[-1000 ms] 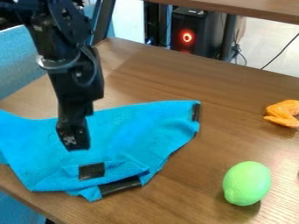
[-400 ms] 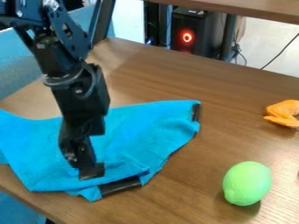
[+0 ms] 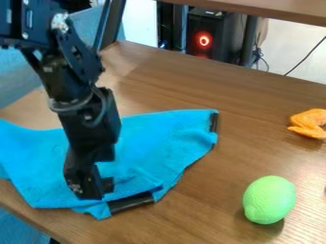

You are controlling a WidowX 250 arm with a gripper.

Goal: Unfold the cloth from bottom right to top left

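The gripper [image 3: 92, 188] points down over the front part of the blue cloth [image 3: 146, 147], at the black patch on its folded-over corner, which it mostly covers. How its fingers stand is hard to make out from this side. The cloth lies rumpled on the left half of the table, with one black-taped corner at the upper right and another black strip at its front edge, just right of the gripper.
A green lime-like object [image 3: 269, 199] rests on the table [image 3: 255, 128] at the lower right. An orange toy piece [image 3: 309, 123] lies near the right edge. The table's front-left edge runs just below the cloth.
The gripper has come down and slightly toward the front, from above the middle of the cloth to the black patch, now mostly hidden behind it. The cloth looks unmoved.
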